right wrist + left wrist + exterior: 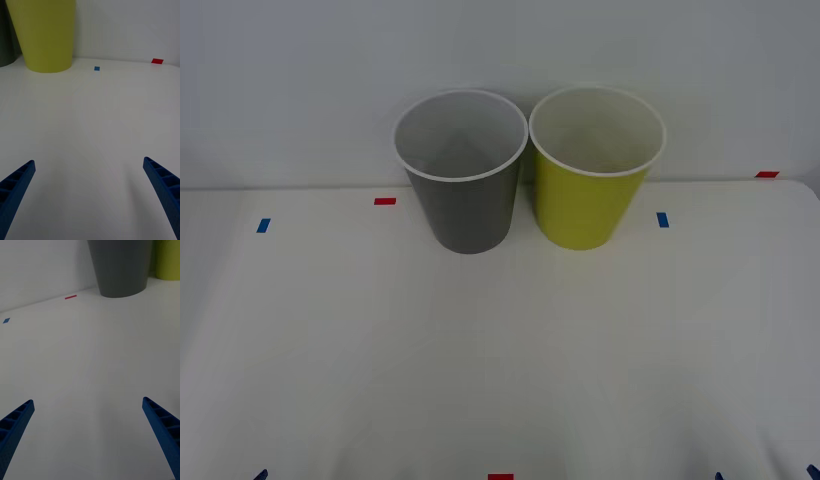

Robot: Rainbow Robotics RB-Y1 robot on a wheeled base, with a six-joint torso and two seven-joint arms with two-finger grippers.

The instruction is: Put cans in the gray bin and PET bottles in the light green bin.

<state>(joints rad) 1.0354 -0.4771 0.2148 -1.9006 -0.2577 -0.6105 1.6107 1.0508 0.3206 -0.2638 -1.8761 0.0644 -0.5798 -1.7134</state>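
Both arms held low over the white table [500,360], each well short of the bins. Right gripper [90,195] spread wide, blue ribbed fingers [17,183] far apart over bare tabletop, nothing between them. Left gripper [88,435] likewise splayed, holding nothing, aimed toward the round tapered dark gray plastic bin with the white rim [461,175].

Seen from the front: gray bin standing upright at the far edge of the table, mouth up, long axis vertical, pale inside on show. Just beside it, on the right, the round tapered yellow-green plastic bin with the white rim [594,170], also upright, rims nearly touching.

From the right wrist: green bin's wall [45,33], a small blue tape mark [97,68], a red one [157,61]. From the left wrist: gray bin's base [122,268], a red strip [70,297], a blue mark [6,320].
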